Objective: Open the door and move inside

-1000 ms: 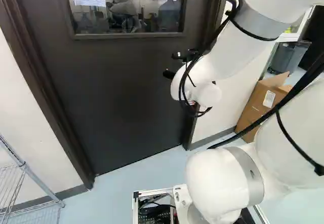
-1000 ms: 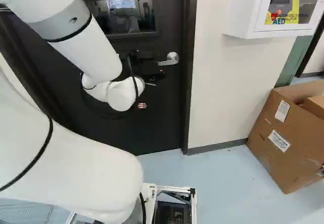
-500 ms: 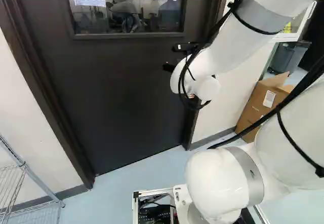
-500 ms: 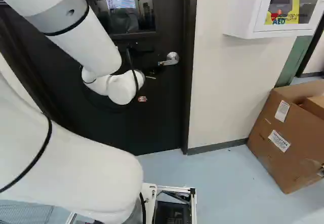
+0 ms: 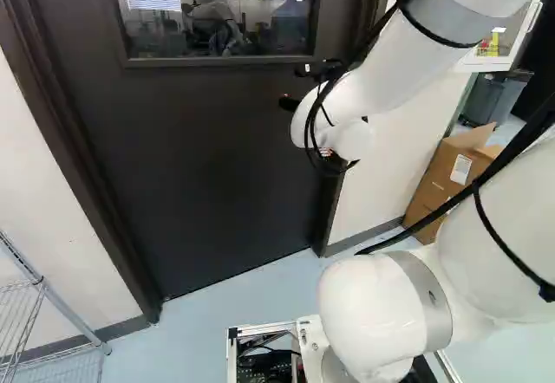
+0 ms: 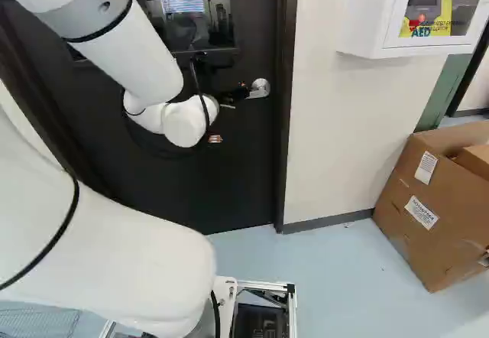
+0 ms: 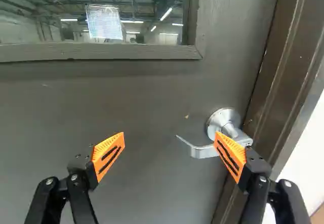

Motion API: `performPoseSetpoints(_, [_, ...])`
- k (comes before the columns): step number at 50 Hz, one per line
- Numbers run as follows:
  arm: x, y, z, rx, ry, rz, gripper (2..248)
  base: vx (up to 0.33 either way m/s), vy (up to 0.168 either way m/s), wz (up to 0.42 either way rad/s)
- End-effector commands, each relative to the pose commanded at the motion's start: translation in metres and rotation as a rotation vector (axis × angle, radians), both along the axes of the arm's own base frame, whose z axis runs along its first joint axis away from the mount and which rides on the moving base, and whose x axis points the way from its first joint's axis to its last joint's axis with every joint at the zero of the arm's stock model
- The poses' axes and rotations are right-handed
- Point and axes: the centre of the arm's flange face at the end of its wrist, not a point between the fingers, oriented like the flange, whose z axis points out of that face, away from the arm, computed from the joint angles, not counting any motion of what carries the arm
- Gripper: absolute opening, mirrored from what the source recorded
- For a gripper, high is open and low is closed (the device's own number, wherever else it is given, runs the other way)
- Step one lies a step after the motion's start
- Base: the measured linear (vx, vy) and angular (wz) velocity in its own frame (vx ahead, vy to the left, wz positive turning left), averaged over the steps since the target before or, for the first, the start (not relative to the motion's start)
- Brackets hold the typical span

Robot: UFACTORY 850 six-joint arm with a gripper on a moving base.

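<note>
The hand point(image 7: 169, 142), wide open and empty, faces the shut door point(image 7: 126, 97), the lever point(image 7: 202, 151) reaching partway between its fingers, presumably for turning.

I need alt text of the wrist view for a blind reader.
An open black claw with orange pads faces a closed dark door with a glass window; one pad partly hides the door's silver metal lever handle.

An open cardboard box point(image 6: 424, 235) stands on the pale blue floor point(image 6: 328, 265), lower than a white wall cabinet point(image 6: 367, 13), with a grey bin point(image 5: 496, 100) beyond and a wire rack point(image 5: 68, 310) at the left base view's left.
</note>
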Motion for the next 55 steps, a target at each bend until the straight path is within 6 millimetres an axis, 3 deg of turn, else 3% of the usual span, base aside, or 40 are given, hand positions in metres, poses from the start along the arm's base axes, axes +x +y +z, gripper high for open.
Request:
performPoseSetpoints(31, [0.019, -0.001, 0.003, -0.026, 0.004, 0.024, 247, 0.000, 0.000, 0.000])
performPoseSetpoints(55, [0.029, -0.013, 0.003, -0.091, 0.010, 0.059, 247, 0.000, 0.000, 0.000])
